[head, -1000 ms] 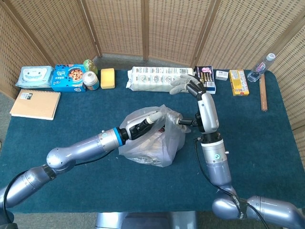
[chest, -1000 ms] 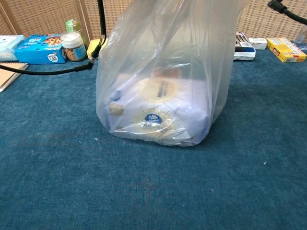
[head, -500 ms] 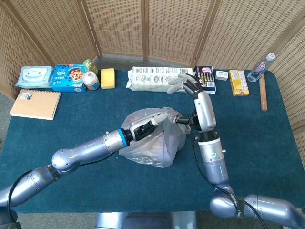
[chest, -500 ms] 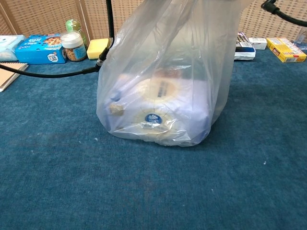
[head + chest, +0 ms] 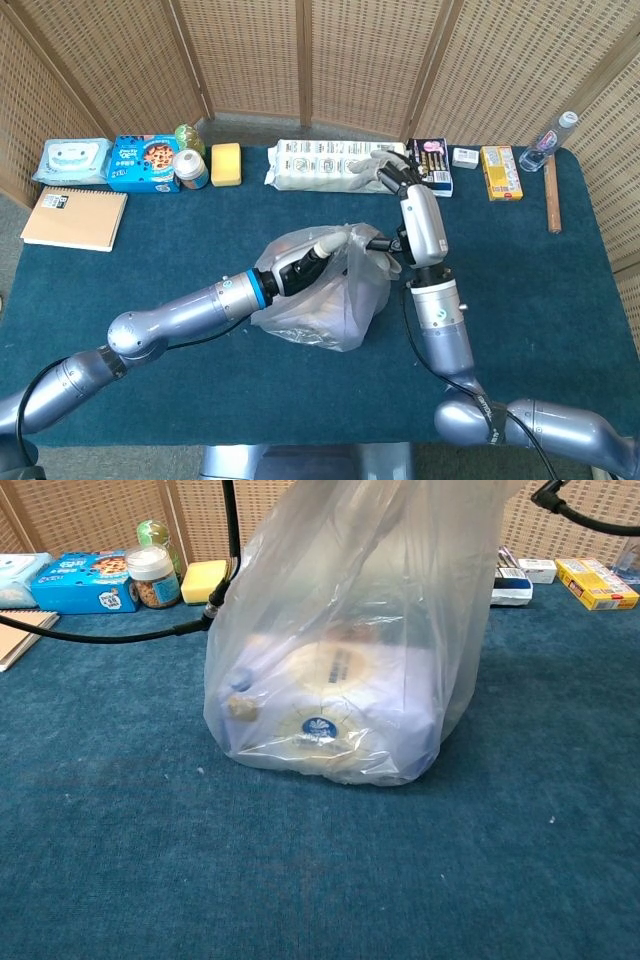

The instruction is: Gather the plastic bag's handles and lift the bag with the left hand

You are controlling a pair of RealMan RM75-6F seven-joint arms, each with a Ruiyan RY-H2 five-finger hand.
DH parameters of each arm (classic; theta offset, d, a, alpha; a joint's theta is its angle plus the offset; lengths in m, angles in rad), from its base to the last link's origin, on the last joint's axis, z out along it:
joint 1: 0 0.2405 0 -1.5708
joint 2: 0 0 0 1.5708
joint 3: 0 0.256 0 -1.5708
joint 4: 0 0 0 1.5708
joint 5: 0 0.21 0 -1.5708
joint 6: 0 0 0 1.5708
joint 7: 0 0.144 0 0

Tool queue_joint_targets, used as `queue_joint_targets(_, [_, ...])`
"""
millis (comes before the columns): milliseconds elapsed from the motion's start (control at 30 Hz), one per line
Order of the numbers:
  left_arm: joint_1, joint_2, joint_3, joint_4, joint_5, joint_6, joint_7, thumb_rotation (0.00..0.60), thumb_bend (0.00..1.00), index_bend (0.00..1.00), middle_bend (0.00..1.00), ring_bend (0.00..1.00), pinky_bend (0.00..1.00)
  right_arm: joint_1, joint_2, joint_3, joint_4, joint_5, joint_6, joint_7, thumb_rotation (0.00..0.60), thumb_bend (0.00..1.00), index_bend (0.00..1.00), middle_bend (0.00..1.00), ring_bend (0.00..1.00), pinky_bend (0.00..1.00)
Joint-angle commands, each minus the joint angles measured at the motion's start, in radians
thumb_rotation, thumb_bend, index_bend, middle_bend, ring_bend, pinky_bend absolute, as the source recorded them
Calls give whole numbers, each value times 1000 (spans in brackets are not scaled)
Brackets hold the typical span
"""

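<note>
The clear plastic bag sits mid-counter, base resting. The left hand holds its gathered top film; the right hand has its thumb hooked in it, fingers spread. Step: gathering handles. Next: secure both handles, then lift vertically.

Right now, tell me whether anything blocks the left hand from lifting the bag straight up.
Nothing visible does. The left hand is already at the top of the plastic bag, and nothing shows above it. The right hand is at the top of the bag too.
</note>
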Motion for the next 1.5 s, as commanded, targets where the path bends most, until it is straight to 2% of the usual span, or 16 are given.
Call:
queue_joint_targets(33, [4, 1, -8, 5, -24, -13, -27, 0, 174, 366, 300, 177, 260, -2, 10, 5, 10, 18, -10, 1, 600, 108, 429, 326, 179, 88])
queue_joint_targets(400, [4, -6, -21, 14, -39, 3, -53, 0, 174, 365, 307, 184, 262, -38, 87, -4, -12, 15, -38, 28, 600, 109, 418, 315, 163, 74])
queue_joint_targets(833, [22, 2, -30, 16, -48, -13, -70, 0, 174, 366, 312, 189, 262, -56, 130, -5, -25, 6, -40, 55, 600, 109, 409, 312, 163, 70])
queue_joint_targets(1067, [33, 1, -56, 35, -74, -28, -91, 0, 174, 366, 312, 189, 262, -80, 173, -35, -24, -17, -56, 59, 600, 110, 390, 305, 155, 64])
queue_joint_targets(1500, [28, -2, -61, 67, -94, -20, -117, 0, 175, 365, 312, 189, 262, -121, 274, -71, -83, -74, -114, 140, 600, 111, 380, 305, 156, 64])
